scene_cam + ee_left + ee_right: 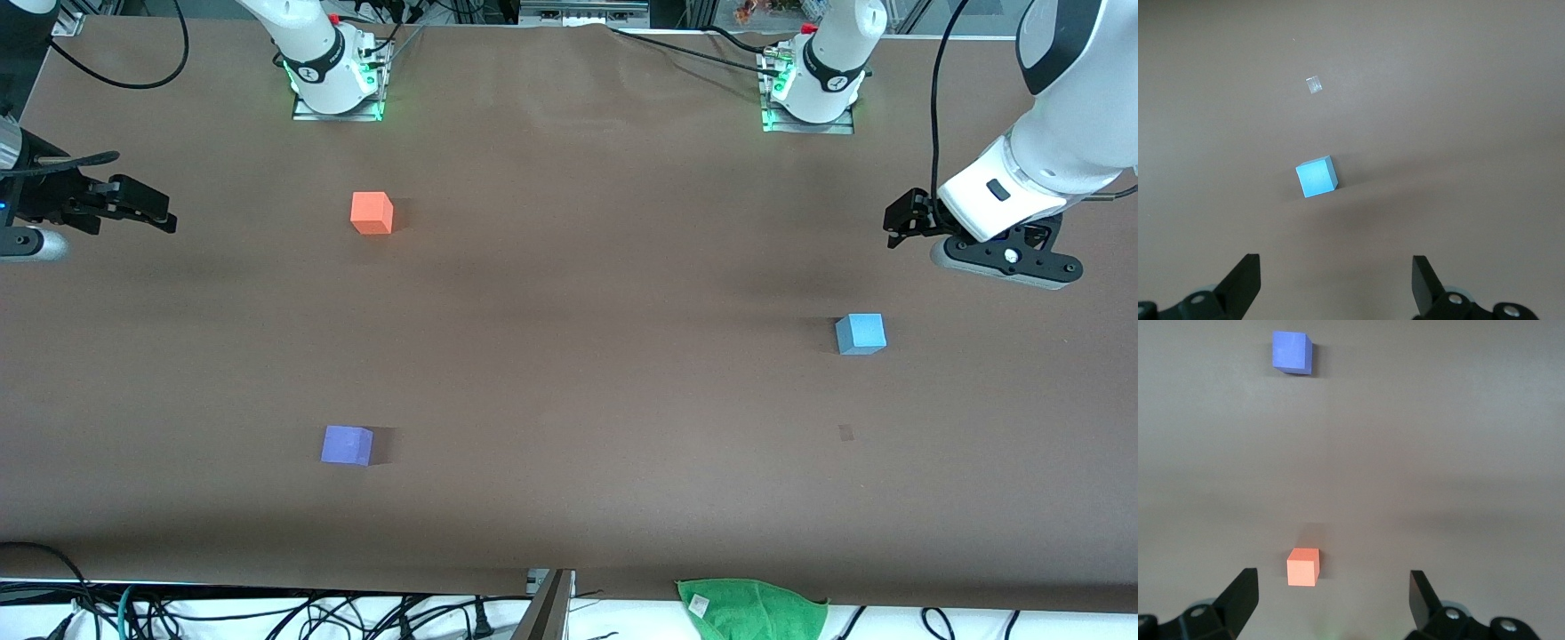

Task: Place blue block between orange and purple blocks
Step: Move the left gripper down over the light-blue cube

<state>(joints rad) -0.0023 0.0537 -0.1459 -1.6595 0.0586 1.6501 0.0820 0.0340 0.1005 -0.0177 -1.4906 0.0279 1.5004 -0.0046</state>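
Note:
The light blue block (861, 333) (1317, 177) rests on the brown table toward the left arm's end. The orange block (372, 212) (1303, 566) lies toward the right arm's end, close to that arm's base. The purple block (346, 444) (1291, 351) sits nearer to the front camera than the orange one, with bare table between them. My left gripper (896, 222) (1336, 280) hangs open and empty over the table close to the blue block. My right gripper (160, 212) (1333, 597) hangs open and empty over the right arm's end of the table, apart from the orange block.
A small tape mark (845, 433) (1313, 85) is on the table, nearer to the front camera than the blue block. A green cloth (751, 609) lies off the table's front edge. Cables run along the table edges.

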